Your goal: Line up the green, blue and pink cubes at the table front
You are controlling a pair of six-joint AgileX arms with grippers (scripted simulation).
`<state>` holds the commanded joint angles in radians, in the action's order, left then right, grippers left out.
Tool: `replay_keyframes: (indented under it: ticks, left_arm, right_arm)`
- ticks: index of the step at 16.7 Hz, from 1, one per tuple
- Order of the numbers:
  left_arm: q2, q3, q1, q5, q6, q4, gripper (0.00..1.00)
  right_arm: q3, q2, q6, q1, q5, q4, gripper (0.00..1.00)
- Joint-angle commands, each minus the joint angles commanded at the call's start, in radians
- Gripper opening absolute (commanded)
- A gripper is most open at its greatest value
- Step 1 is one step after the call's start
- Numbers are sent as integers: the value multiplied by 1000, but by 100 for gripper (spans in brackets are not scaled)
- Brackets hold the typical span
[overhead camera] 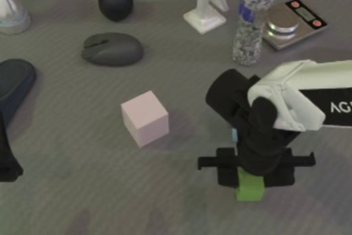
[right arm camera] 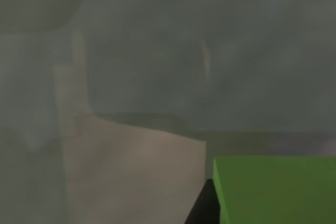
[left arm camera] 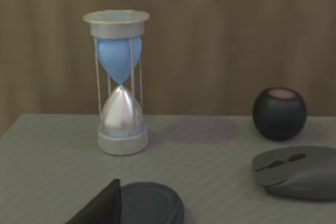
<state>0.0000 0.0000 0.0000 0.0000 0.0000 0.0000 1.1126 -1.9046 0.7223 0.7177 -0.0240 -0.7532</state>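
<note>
Top view shows the grey table [overhead camera: 66, 191] first, then the pink cube [overhead camera: 144, 118] standing free near its middle. Right of it, the right gripper [overhead camera: 248, 182] stands over the green cube [overhead camera: 248, 188]; its fingers clamp it. A sliver of blue cube [overhead camera: 235, 134] peeks behind the arm.

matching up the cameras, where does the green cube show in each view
Top view: green cube at the table's front right, under the right gripper.
Left wrist view: not in it.
Right wrist view: fills the lower right corner.
Shared landmark: the pink cube; the mouse links the left wrist view.
</note>
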Motion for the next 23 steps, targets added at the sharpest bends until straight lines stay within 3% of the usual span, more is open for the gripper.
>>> replay_keyframes:
  ticks: [7,17,23]
  left_arm:
    - [0,0,0,0,0,0,100]
    - [0,0,0,0,0,0,100]
    - [0,0,0,0,0,0,100]
  right_arm:
    - [0,0,0,0,0,0,98]
    - [3,2,0,-1,0,-4,100]
    - [111,77,2,10,1,-196,100]
